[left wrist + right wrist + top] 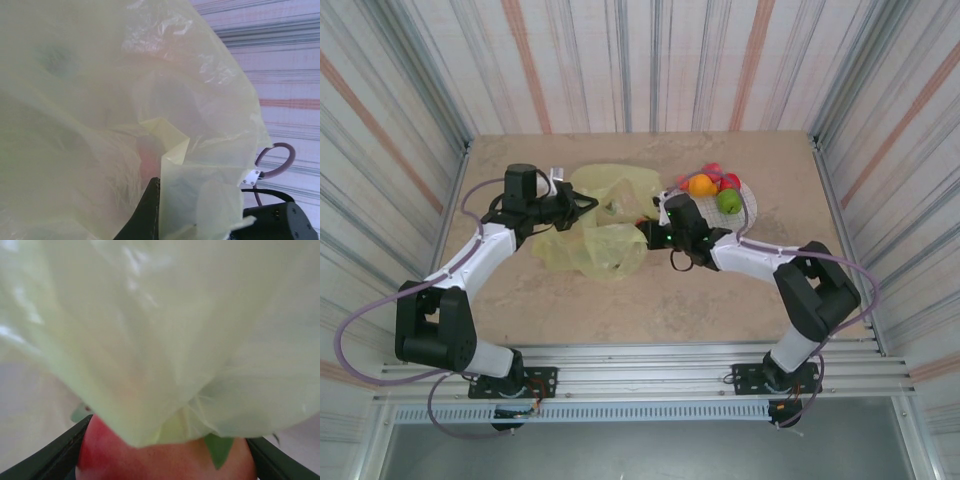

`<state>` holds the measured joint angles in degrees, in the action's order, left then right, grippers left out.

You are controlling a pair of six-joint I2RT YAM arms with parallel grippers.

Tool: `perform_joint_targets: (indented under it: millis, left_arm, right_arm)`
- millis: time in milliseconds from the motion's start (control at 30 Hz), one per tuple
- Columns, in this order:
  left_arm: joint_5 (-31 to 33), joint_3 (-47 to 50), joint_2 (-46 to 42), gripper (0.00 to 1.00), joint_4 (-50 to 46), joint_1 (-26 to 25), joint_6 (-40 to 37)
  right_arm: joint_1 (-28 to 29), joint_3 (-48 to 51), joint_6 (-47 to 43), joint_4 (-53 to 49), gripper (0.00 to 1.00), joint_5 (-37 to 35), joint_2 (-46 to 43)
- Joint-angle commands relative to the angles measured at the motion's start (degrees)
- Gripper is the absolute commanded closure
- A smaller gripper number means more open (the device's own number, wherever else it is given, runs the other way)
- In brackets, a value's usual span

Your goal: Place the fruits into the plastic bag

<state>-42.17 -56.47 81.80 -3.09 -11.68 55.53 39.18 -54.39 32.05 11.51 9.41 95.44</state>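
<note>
Bag (610,250) lifted by left hand (582,205), clamped on its film to open the mouth; right hand (648,232) clamps 1 red fruit (125,460) at entry.

I see white shells between bulky black joints on my left arm (485,250) and right arm (752,256), mauve cables (360,318) looping off both; the right gripper (643,229) has dark fingers (45,457).

Striped corrugated walls (650,60) on three sides; beige tabletop (620,310); aluminium rail (640,365) along near edge; even light.
</note>
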Motion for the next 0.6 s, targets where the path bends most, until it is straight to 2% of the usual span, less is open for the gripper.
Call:
perform_joint_targets:
  millis: [0, 233, 567]
  left_arm:
    - [-1.5, 0.2, -0.8, 1.0, 0.6, -0.6, -0.1]
    - [-2.0, -0.2, -1.1, 1.0, 0.5, -1.3, -0.3]
    - [-2.5, -0.3, -1.1, 1.0, 0.6, -1.3, -0.1]
  right_arm:
    - [1.4, -3.6, 2.6, 4.3, 0.47, 1.1, 3.0]
    - [4.9, -11.2, 6.1, 5.0, 0.46, -1.0, 12.3]
    - [7.4, -18.4, 12.9, 5.5, 0.42, -1.2, 19.5]
